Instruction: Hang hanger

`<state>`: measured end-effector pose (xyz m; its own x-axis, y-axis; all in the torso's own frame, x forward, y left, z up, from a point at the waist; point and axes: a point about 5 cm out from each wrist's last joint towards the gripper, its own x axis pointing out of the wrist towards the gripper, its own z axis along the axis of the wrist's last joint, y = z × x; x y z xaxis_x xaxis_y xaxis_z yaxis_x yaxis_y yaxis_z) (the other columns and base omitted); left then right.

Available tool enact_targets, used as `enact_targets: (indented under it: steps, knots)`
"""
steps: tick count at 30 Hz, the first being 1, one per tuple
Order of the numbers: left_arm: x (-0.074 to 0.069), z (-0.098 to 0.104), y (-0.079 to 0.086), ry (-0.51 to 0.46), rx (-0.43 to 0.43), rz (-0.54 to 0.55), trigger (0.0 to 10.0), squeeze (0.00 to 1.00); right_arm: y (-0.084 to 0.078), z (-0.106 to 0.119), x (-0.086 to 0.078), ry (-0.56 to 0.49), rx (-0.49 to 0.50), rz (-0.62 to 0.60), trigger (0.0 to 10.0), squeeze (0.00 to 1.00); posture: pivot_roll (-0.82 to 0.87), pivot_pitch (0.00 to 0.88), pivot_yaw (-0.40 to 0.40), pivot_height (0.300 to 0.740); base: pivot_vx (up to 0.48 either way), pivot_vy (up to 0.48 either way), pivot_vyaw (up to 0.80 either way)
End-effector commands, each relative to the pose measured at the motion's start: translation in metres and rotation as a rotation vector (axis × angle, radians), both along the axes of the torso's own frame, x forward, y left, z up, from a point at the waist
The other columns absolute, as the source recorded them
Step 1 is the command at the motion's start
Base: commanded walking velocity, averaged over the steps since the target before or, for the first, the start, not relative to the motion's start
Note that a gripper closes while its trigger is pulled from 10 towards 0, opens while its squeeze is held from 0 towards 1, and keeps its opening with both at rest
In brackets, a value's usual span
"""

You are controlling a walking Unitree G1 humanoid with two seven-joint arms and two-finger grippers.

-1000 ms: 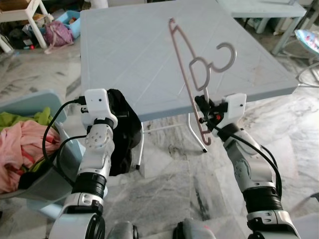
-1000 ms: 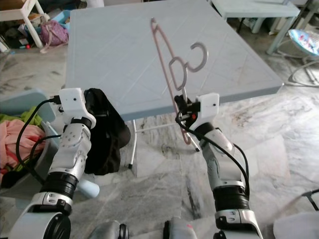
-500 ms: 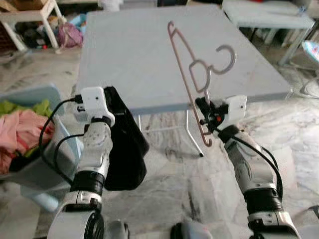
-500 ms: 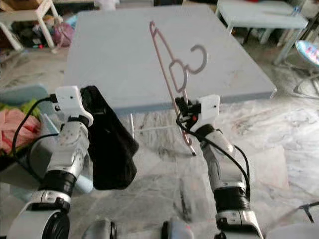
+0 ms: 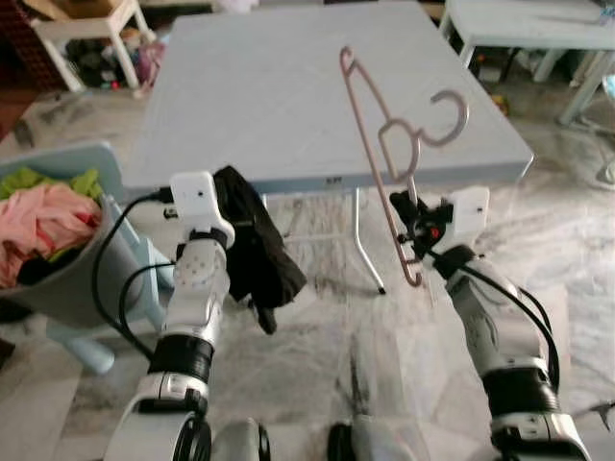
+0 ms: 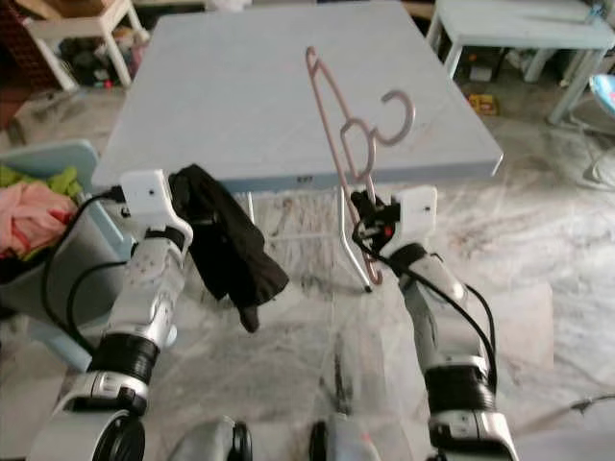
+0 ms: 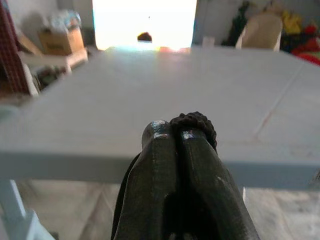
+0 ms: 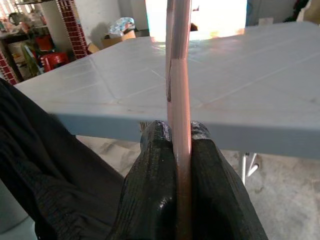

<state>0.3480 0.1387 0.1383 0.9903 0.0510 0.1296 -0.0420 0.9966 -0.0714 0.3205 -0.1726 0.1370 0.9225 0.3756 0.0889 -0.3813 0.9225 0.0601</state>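
A pink plastic hanger [image 5: 380, 144] stands nearly upright in front of the grey table [image 5: 269, 86], its hook pointing right. My right gripper [image 5: 411, 223] is shut on its lower bar, and the right wrist view shows the bar [image 8: 179, 100] pinched between the black fingers [image 8: 155, 165]. My left gripper [image 7: 175, 135] is shut on a black garment [image 5: 252, 248] that hangs down just below the table's near edge. The garment [image 8: 45, 185] also shows dark at the side of the right wrist view.
A pale blue basket [image 5: 106, 259] with pink and green clothes [image 5: 38, 216] stands at my left. A second grey table [image 5: 538, 19] is at the back right, a white shelf with clutter [image 5: 91, 38] at the back left. Marble floor [image 5: 327, 365] lies below.
The camera has pulled back and the whole scene has shifted. The black garment has swung to the right, still hanging from my left gripper. The hanger stays held upright in my right gripper.
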Motion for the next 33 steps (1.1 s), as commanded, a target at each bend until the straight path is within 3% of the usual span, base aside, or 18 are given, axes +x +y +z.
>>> enact_targets:
  steps: [1, 6, 12, 15, 24, 33]
  knots:
    - [0.0, 0.019, 0.009, -0.083, 0.041, 0.031, 0.0, 0.0, 0.001, 0.009, 0.0, -0.042, -0.004, 0.005, 10.0, 0.0, -0.05, 0.102, 0.016, 0.74, 0.0, 0.0, 0.0]
    - [-0.005, 0.041, 0.011, -0.175, 0.097, 0.038, 0.0, 0.0, -0.005, 0.001, -0.005, -0.03, -0.029, -0.012, 10.0, 0.0, -0.04, 0.1, 0.017, 0.74, 0.0, 0.0, 0.0]
    - [-0.001, 0.069, 0.007, -0.269, 0.091, 0.04, 0.0, 0.0, -0.006, -0.001, -0.008, -0.034, -0.057, -0.013, 10.0, 0.0, -0.05, 0.098, 0.015, 0.74, 0.0, 0.0, 0.0]
    - [0.001, 0.092, 0.008, -0.339, 0.092, 0.034, 0.0, 0.0, -0.006, 0.0, -0.006, -0.037, -0.06, -0.018, 10.0, 0.0, -0.05, 0.102, 0.015, 0.74, 0.0, 0.0, 0.0]
    - [0.01, 0.101, 0.02, -0.336, 0.068, 0.085, 0.0, 0.0, 0.002, 0.001, -0.007, -0.047, -0.051, 0.001, 10.0, 0.0, -0.05, 0.112, 0.016, 0.74, 0.278, 0.0, 0.0]
    - [0.01, 0.106, 0.015, -0.339, 0.049, 0.076, 0.0, 0.0, -0.001, 0.004, -0.005, -0.052, -0.059, -0.005, 10.0, 0.0, -0.05, 0.114, 0.015, 0.74, 0.31, 0.0, 0.0]
